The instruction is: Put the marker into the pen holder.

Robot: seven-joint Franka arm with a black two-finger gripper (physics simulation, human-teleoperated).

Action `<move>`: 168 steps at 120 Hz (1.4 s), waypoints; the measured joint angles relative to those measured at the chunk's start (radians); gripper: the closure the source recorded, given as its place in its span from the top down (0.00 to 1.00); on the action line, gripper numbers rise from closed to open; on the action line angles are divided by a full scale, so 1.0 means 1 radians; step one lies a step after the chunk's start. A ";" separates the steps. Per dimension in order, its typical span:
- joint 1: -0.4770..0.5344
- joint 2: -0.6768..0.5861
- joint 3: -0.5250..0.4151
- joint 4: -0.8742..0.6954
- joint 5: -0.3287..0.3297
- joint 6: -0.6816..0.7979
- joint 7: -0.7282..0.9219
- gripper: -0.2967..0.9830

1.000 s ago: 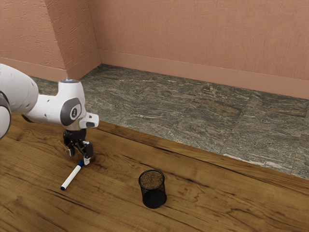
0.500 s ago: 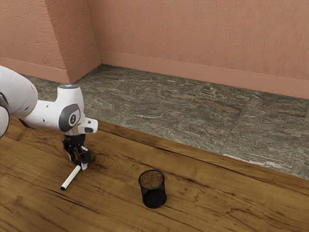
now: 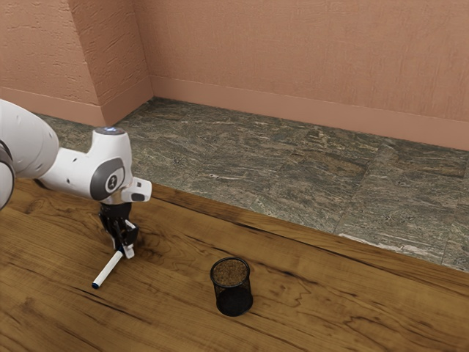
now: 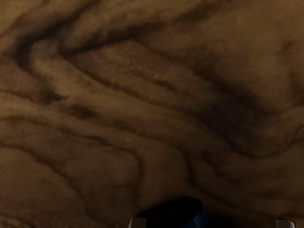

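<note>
Exterior view: the robot arm (image 3: 69,169) enters from the exterior view's left and bends downward at the wrist, its hand low over the wooden desk (image 3: 168,315). The black fingers (image 3: 130,251) point down at one end of the marker (image 3: 108,270); they stand apart — parted wider than the marker is thick — and are not closed on it.

The marker lies on the desk, its white barrel running obliquely from beneath the hand toward the exterior view's lower left, where it ends in a dark tip. The pen holder (image 3: 232,290), a black mesh cup with a round rim, stands upright on the desk, well apart from the marker and toward the exterior view's right. The marker is outside it.

Wrist view: the blue end (image 4: 185,214) of the marker appears between the two light fingertips, nearer to one than to the other, with a visible gap on its wider side. Dark, curving wood grain spreads across the desk beyond.

Background: a mottled grey-green floor (image 3: 256,183) extends behind the desk and meets a salmon-coloured wall (image 3: 293,44) — the latter bordered below by a baseboard (image 3: 293,110) of similar colour.
</note>
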State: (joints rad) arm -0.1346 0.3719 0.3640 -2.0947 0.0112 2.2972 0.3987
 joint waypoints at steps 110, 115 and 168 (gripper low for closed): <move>-0.133 -0.190 -0.020 0.119 -0.015 -0.003 -0.074 0.15; -0.153 -0.207 -0.021 0.123 -0.023 -0.003 -0.076 0.15; -0.449 -0.474 -0.022 0.062 -0.136 -0.137 -0.117 0.15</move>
State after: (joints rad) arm -0.5838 -0.1016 0.3418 -2.0323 -0.1243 2.1605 0.2819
